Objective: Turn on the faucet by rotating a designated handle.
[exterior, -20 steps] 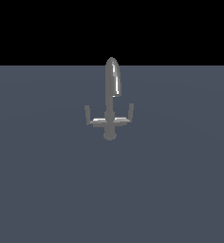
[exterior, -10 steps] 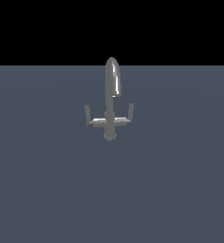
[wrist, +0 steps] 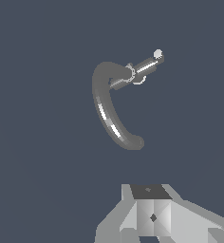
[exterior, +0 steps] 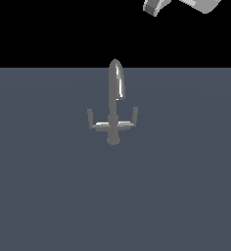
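The faucet (exterior: 113,115) stands upright on the grey floor, its shiny arched spout drooping toward the exterior view's right. The handle (exterior: 132,120) is the thin side arm with an upturned tip on that same side; a mirror arm (exterior: 91,120) sticks out opposite. Grey parts of my arm (exterior: 156,6) show at the top edge, high above and to the right of the faucet. In the wrist view my gripper (wrist: 152,191) is shut with nothing in it, well apart from the curved spout (wrist: 107,109). One side arm (wrist: 147,65) shows there; I cannot tell which.
A flat dark grey floor (exterior: 49,196) spreads around the faucet on all sides. Nothing else stands on it.
Grey parts of my arm have come into view at the top right of the exterior view. The faucet and its arms have not moved.
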{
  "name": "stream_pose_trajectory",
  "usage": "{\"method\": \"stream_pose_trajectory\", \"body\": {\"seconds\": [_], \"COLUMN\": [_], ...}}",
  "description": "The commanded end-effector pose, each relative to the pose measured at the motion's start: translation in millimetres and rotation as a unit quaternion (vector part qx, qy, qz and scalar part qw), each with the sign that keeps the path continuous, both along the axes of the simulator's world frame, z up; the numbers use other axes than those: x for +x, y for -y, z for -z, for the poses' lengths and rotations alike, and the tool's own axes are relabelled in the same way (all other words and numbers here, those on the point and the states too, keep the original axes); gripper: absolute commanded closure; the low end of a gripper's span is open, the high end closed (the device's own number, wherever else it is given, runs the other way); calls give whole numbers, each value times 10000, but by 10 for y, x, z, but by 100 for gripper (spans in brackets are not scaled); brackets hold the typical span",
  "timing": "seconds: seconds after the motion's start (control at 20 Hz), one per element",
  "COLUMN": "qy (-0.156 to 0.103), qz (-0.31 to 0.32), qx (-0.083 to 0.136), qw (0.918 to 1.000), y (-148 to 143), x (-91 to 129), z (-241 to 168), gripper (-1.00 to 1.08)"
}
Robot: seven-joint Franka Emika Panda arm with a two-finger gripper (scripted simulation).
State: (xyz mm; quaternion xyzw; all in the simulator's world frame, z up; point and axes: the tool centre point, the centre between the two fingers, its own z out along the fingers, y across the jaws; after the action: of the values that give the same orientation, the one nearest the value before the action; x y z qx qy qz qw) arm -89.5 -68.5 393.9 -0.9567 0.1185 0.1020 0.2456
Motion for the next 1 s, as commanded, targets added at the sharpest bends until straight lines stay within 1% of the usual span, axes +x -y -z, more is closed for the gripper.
{"method": "stream_pose_trajectory", "body": {"seconds": [0.0, 0.25, 0.5, 0.75, 0.95], "qy": [-93, -285, -479, -678, -842], "qz": [86, 249, 410, 571, 702], "qx": [225, 668, 1114, 1568, 1939], "qw": [9997, 9971, 9918, 9836, 9749], "y": [45, 120, 180, 224, 247], "x": [121, 343, 553, 753, 908], "z": [110, 337, 580, 840, 1060], "gripper": [108, 108, 108, 108, 108]}}
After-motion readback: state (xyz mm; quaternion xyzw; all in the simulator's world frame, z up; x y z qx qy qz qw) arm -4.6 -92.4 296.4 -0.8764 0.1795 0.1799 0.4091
